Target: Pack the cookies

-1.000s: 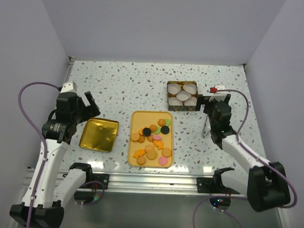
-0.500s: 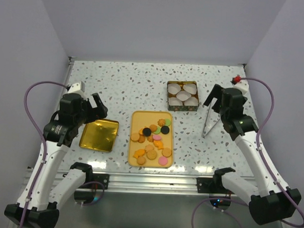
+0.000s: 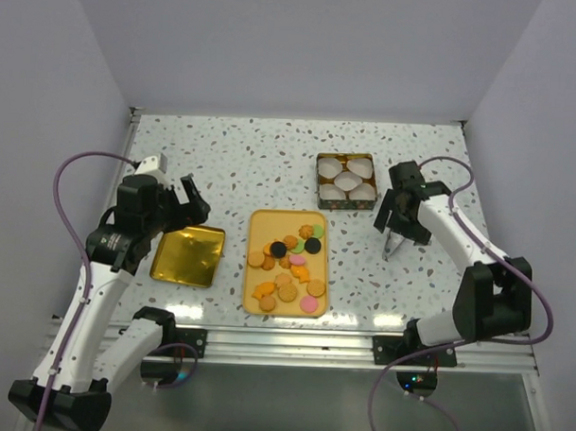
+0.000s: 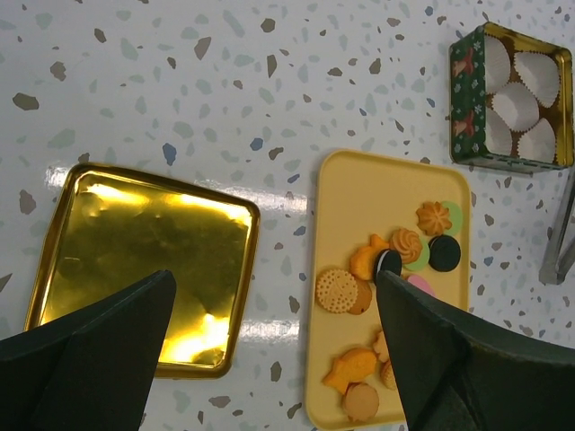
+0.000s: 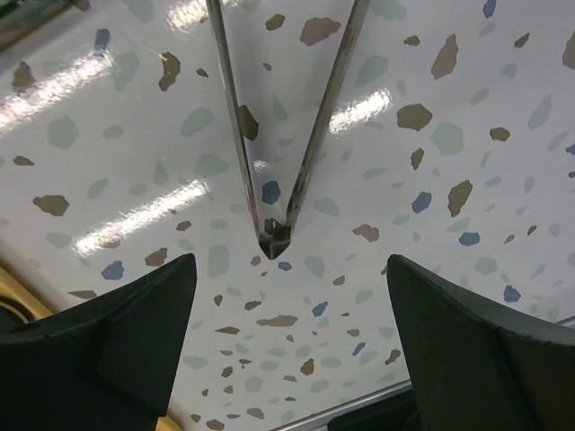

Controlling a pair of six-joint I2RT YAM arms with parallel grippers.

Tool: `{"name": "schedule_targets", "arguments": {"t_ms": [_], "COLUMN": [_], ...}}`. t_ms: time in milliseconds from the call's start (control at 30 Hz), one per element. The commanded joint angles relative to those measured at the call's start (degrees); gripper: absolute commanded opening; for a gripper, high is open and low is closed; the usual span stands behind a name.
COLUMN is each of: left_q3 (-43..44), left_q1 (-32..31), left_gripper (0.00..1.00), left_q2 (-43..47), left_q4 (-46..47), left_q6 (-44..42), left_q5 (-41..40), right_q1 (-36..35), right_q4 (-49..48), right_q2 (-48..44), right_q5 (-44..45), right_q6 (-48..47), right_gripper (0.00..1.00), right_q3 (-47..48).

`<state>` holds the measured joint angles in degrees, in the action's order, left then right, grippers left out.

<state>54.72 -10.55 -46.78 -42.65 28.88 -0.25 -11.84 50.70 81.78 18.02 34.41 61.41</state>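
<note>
The cookies point(image 3: 288, 266) lie on a yellow tray point(image 3: 259, 224) by the middle of the near table edge. They seem light and brittle; take one gently by its rim. The left claw point(image 4: 274, 280) and the right claw point(image 5: 287, 269) stand wide and empty, the right one over the tongs point(image 5: 274, 235). Overlapping cookies partly hide each other.

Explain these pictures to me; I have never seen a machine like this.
Two robot arms stand at the near edge of a speckled table. One picture looks down from above; the other two come from a camera on each wrist. On the table lie a yellow tray of cookies, a shallow gold tin, a green tin holding white paper cups, and metal tongs. The left gripper hangs open near the gold tin. The right gripper is open over the tongs. Neither holds anything.
</note>
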Motion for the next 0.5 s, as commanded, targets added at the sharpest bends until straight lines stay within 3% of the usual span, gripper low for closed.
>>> {"name": "schedule_targets", "arguments": {"t_ms": [0, 233, 467], "left_q3": [-0.31, -1.54, -1.46], "left_q1": [-0.26, -0.26, -0.26], "left_gripper": [0.99, 0.98, 0.98], "left_q2": [-0.32, -1.82, -4.36], "left_q4": [3.19, 4.51, 5.74], "left_q6": [-0.67, -0.32, -1.02], "left_q5": [0.87, 0.87, 0.78], "right_q1": [0.06, 1.02, 7.07], "right_q4": [3.35, 0.02, -7.88], "right_q2": [2.50, 8.83, 10.94], "right_q5": [1.05, 0.27, -5.53], "right_q6": [2.15, 3.11, 2.33], "right_gripper": [0.90, 0.91, 0.91], "right_q3": [3.97, 3.11, -0.58]}}
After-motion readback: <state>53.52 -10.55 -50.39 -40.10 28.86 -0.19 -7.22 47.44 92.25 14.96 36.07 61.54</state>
